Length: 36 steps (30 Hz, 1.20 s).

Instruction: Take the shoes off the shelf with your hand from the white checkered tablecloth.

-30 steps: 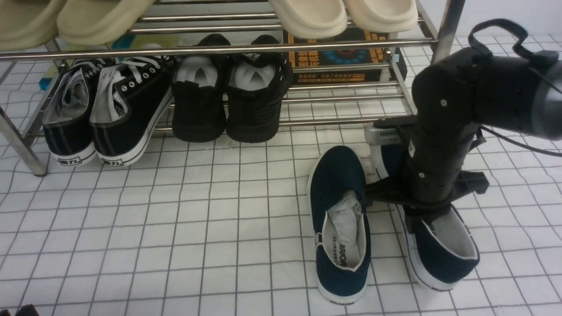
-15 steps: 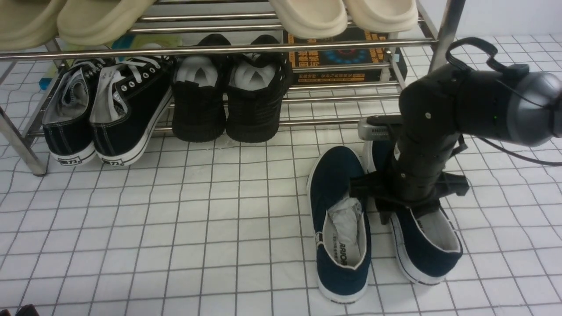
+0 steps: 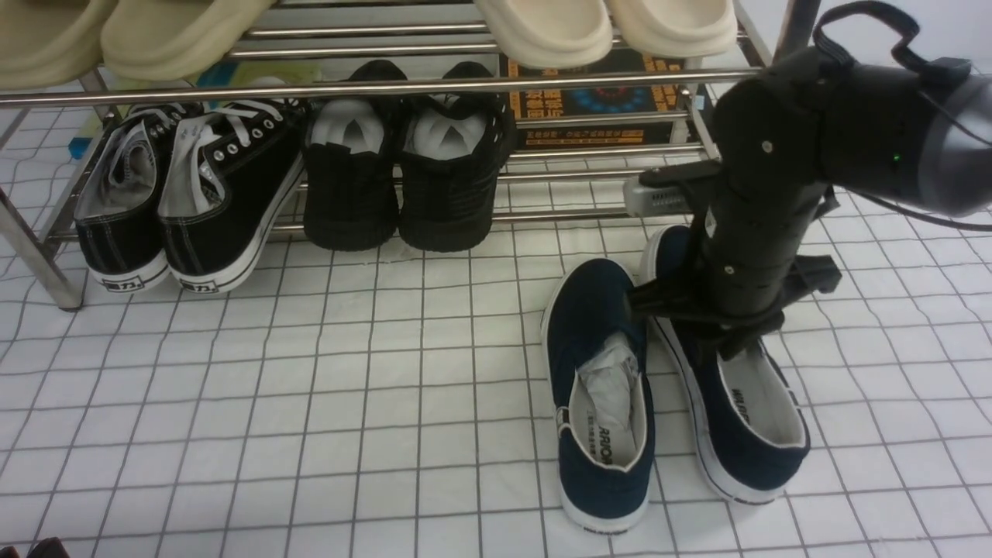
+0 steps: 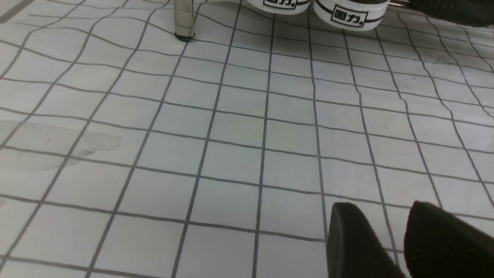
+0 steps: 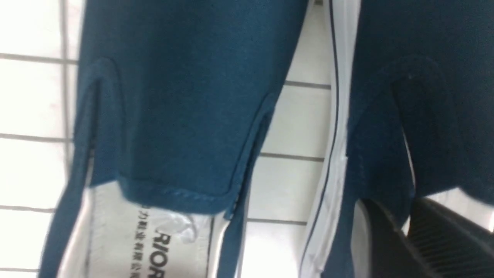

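Observation:
Two navy slip-on shoes lie flat on the white checkered tablecloth point(image 3: 310, 387) in front of the chrome shelf point(image 3: 387, 81): the left shoe point(image 3: 601, 387) and the right shoe point(image 3: 756, 418). My right gripper point(image 3: 719, 350) hangs just over the right shoe's opening, mostly hidden under its wrist. In the right wrist view the right gripper point(image 5: 391, 200) has its jaws a narrow gap apart above the right shoe point(image 5: 424, 58), with the left shoe point(image 5: 185, 96) beside it. My left gripper point(image 4: 380, 204) hovers open over bare cloth, holding nothing.
On the shelf's lower tier stand black lace-up sneakers point(image 3: 194, 194) and all-black high-tops point(image 3: 403, 178). Beige slippers point(image 3: 542, 27) sit on the upper tier, and a dark box point(image 3: 604, 101) lies behind. A shelf leg point(image 4: 183, 19) stands ahead of the left gripper.
The right arm has risen and drawn back toward the shelf. The right shoe, tilted a second ago, now lies flat and closer to the left shoe. The jaws are just letting go of it.

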Each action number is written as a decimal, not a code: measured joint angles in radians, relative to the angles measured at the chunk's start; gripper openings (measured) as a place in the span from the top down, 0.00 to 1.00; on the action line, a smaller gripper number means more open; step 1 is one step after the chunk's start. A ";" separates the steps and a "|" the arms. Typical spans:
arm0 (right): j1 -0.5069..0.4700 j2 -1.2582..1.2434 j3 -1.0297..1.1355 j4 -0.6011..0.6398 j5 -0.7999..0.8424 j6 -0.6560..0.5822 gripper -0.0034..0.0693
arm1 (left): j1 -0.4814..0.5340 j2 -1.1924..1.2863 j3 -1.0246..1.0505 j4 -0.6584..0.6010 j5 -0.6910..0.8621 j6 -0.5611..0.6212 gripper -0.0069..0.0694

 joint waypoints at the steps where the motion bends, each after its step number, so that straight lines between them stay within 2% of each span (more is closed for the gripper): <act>1: 0.000 0.009 0.000 -0.004 0.001 -0.001 0.75 | 0.000 0.000 0.000 0.000 0.000 0.000 0.60; 8: 0.000 0.078 -0.004 -0.036 -0.004 -0.003 0.64 | 0.000 0.000 0.000 0.000 0.000 0.000 0.60; 10: 0.000 0.086 -0.007 -0.037 -0.007 -0.007 0.64 | 0.000 0.000 0.000 0.000 0.000 0.000 0.60; 12: 0.000 0.091 -0.007 -0.037 -0.007 -0.007 0.68 | 0.000 0.000 0.000 0.000 0.000 0.000 0.60; 17: 0.000 0.079 -0.007 -0.036 -0.005 0.051 0.88 | 0.000 0.000 0.000 0.000 0.000 0.000 0.60; 36: 0.000 0.057 -0.001 -0.074 -0.055 0.402 0.88 | 0.000 0.000 0.000 0.000 0.000 0.000 0.60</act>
